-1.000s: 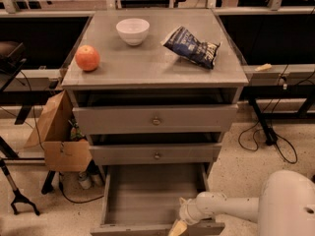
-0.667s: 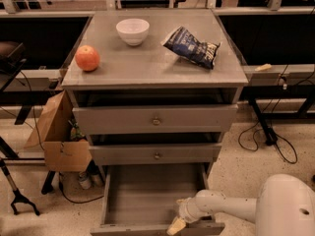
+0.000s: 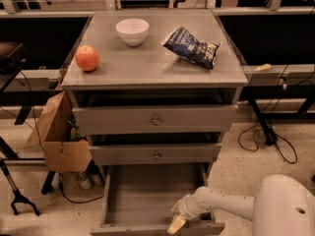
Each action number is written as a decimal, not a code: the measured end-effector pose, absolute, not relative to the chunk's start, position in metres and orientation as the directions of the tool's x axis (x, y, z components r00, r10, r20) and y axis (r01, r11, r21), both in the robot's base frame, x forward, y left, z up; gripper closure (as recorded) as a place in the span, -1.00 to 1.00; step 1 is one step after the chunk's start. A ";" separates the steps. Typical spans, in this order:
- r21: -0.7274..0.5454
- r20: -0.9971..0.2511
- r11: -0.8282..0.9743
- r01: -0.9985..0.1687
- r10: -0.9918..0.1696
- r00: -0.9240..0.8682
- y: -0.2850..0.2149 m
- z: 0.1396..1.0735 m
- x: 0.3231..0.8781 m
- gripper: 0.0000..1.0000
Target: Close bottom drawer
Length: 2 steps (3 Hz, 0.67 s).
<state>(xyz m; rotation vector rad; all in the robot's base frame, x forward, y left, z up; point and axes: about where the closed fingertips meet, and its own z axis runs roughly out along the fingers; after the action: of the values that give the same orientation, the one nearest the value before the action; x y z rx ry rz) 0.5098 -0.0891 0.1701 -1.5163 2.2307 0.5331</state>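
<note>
The bottom drawer [image 3: 142, 195] of the grey cabinet is pulled out toward me, its grey plank floor bare. My gripper [image 3: 176, 223] is at the drawer's front edge, right of its middle, at the bottom of the view. Its pale fingertip rests at or just over the front board. My white arm [image 3: 231, 205] reaches in from the lower right. The two upper drawers [image 3: 155, 120] with round brass knobs are nearly shut.
On the cabinet top are an orange fruit [image 3: 87, 58], a white bowl [image 3: 132, 31] and a dark blue chip bag [image 3: 192, 46]. A cardboard box [image 3: 59, 136] stands against the cabinet's left side. Cables [image 3: 268, 141] lie on the floor to the right.
My gripper has shifted slightly left along the drawer's front edge. The drawer looks about as far out as before.
</note>
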 end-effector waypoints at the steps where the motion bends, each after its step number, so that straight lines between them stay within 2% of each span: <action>1: 0.092 -0.516 0.342 -0.935 -0.787 -0.339 -0.090 0.171 0.506 0.77; 2: 0.098 -0.517 0.339 -0.936 -0.786 -0.339 -0.086 0.172 0.504 1.00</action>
<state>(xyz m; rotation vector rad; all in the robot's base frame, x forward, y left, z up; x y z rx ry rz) 0.5036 -0.0864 0.1718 -1.5190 2.2306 0.5420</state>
